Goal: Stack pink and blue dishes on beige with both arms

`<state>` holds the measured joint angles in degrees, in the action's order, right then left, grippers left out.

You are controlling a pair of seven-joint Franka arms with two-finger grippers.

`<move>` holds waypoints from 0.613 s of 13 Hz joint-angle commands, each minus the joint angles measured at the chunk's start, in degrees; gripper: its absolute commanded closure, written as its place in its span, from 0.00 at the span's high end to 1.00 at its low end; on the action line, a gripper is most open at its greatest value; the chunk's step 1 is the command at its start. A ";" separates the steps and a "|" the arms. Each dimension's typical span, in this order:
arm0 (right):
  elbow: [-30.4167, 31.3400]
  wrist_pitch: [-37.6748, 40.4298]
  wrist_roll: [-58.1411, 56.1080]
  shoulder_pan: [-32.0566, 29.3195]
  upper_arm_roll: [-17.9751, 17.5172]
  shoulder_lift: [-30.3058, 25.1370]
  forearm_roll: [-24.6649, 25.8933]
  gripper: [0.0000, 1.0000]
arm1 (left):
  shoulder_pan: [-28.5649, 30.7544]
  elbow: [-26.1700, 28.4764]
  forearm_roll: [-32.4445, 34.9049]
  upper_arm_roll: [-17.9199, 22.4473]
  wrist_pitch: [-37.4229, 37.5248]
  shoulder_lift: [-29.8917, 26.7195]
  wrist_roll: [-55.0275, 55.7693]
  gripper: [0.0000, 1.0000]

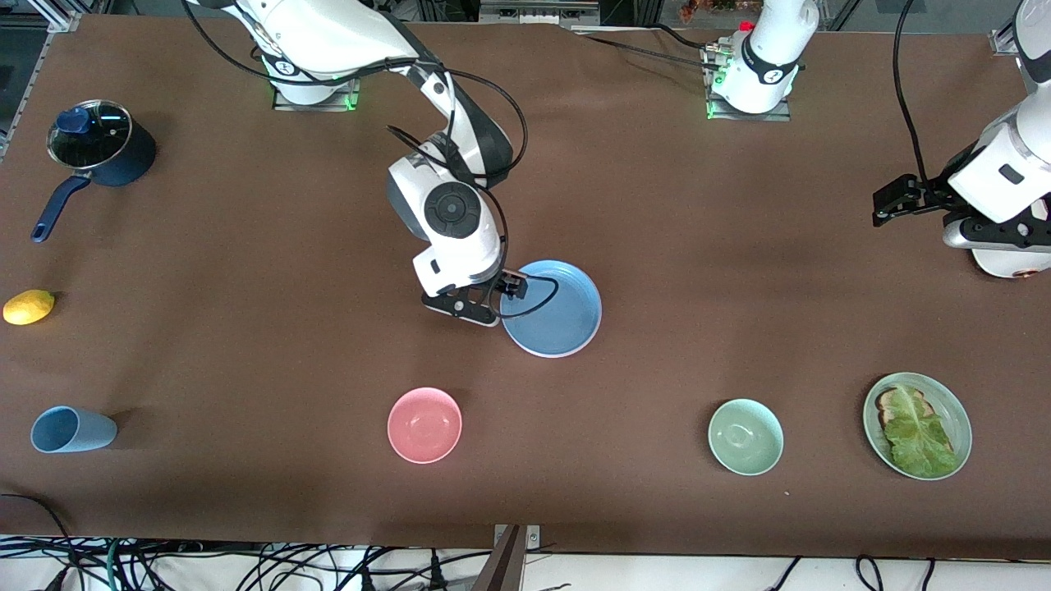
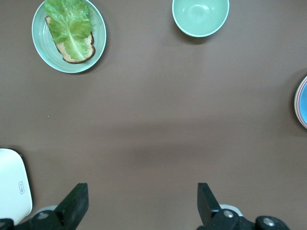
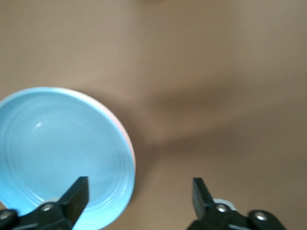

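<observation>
The dusty blue plate lies mid-table on top of a stack. A thin pink rim of the pink plate shows under its edge. A pale outer rim, the beige plate, peeks out below; most of both lower plates is hidden. In the left wrist view the stack's edge shows blue, pink and pale bands. My right gripper is open over the blue plate's edge toward the right arm's end, one finger over the plate, one over bare table. My left gripper hangs open over bare table at the left arm's end.
Nearer the front camera stand a pink bowl, a green bowl and a pale green plate with bread and lettuce. A blue cup, a lemon and a lidded dark pot sit at the right arm's end.
</observation>
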<state>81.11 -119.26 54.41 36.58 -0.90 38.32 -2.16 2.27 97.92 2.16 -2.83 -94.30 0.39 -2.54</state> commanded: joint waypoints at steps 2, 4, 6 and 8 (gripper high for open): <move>-1.12 8.23 -10.09 -4.92 1.52 -5.52 -0.30 1.00 | -0.16 0.60 -0.84 0.19 0.43 -0.92 -0.62 1.00; -4.63 13.50 -15.71 -8.00 2.39 -5.80 0.05 1.00 | -0.16 0.52 -0.84 0.19 0.43 -0.83 -0.62 1.00; -5.26 17.55 -26.50 -8.89 7.38 -8.16 -0.56 1.00 | -0.16 0.60 -0.84 0.19 0.43 -0.92 -0.62 1.00; -5.26 21.15 -33.64 -9.07 10.91 -11.67 -0.65 1.00 | -0.16 0.60 -0.84 0.19 0.52 -0.92 -0.62 1.00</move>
<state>75.61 -101.91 26.39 27.41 7.84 30.29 -2.18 2.26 97.92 2.16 -2.84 -94.28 0.39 -2.54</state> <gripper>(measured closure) 0.000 0.000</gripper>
